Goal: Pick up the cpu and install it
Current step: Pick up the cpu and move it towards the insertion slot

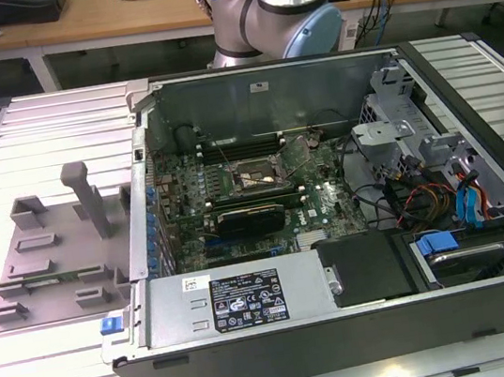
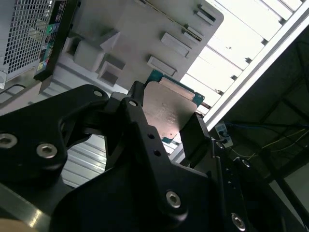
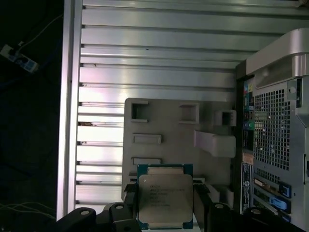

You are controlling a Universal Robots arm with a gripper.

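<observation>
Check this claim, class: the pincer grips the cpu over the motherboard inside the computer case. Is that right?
Wrong place. The pincer grips the cpu over the grey tray beside the computer case, not over the motherboard, as the first wrist view shows.

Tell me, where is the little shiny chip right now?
In the first wrist view, the cpu is held in the gripper, over the grey tray, with the computer case beside the tray.
</observation>
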